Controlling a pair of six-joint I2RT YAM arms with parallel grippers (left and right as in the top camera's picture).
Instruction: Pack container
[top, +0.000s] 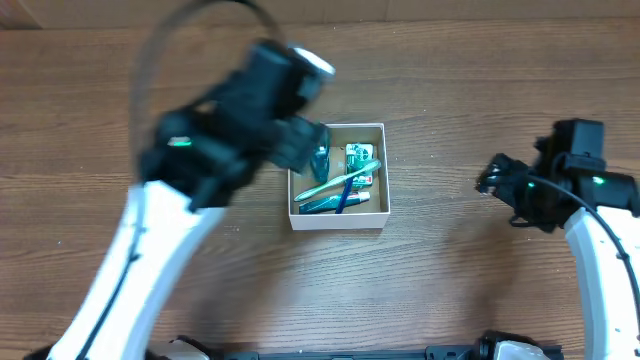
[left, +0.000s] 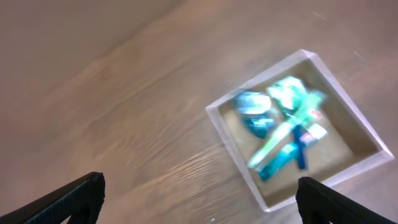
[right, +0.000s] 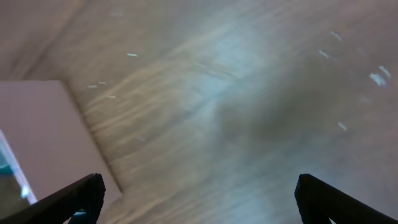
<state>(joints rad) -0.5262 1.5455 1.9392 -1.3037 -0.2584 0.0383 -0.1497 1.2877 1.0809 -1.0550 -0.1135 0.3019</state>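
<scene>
- White-walled container (top: 337, 222) lies just right of my left gripper (left: 199, 184), jaws apart, empty.
- My right gripper (top: 488, 180), jaws also apart, stands well away.

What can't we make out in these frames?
Overhead: the motion-blurred left gripper covers the container's back-left corner, so whatever lies beneath is hidden.
Left wrist: blur smears the toiletries; their count and labels are unreadable.
Right wrist: the container is cut off by the left edge. Only an outer wall shows, and the contents are barely visible.

White-walled container (top: 337, 222), brown inside; mint-green toothbrush (top: 340, 182); brown wood-grain table (top: 450, 280)
</scene>
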